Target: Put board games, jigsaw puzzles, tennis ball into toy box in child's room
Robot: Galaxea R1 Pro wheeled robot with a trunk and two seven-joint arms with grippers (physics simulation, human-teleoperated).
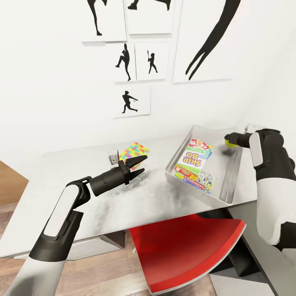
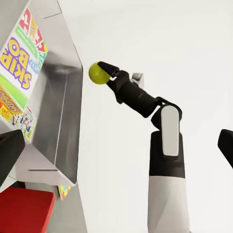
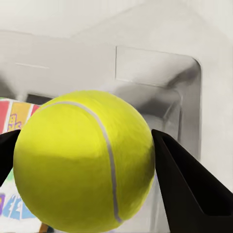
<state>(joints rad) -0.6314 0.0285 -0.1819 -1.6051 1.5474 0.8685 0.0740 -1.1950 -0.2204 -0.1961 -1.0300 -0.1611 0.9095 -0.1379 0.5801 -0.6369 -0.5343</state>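
Our right gripper (image 1: 227, 139) is clamped on the tennis ball (image 1: 229, 142), holding it above the far right rim of the toy box (image 1: 230, 185); the box sits on the table (image 1: 82, 197) with the Skip-Bo game (image 1: 193, 157) lying on the Monopoly game (image 1: 197, 179) inside it; our left gripper (image 1: 137, 164) hangs spread and empty over the tabletop, just in front of a jigsaw puzzle (image 1: 132, 151); a red chair (image 1: 181, 250) stands under the table.

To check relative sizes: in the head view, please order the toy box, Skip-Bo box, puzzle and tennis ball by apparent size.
1. toy box
2. Skip-Bo box
3. puzzle, partly hidden by the left pincer
4. tennis ball
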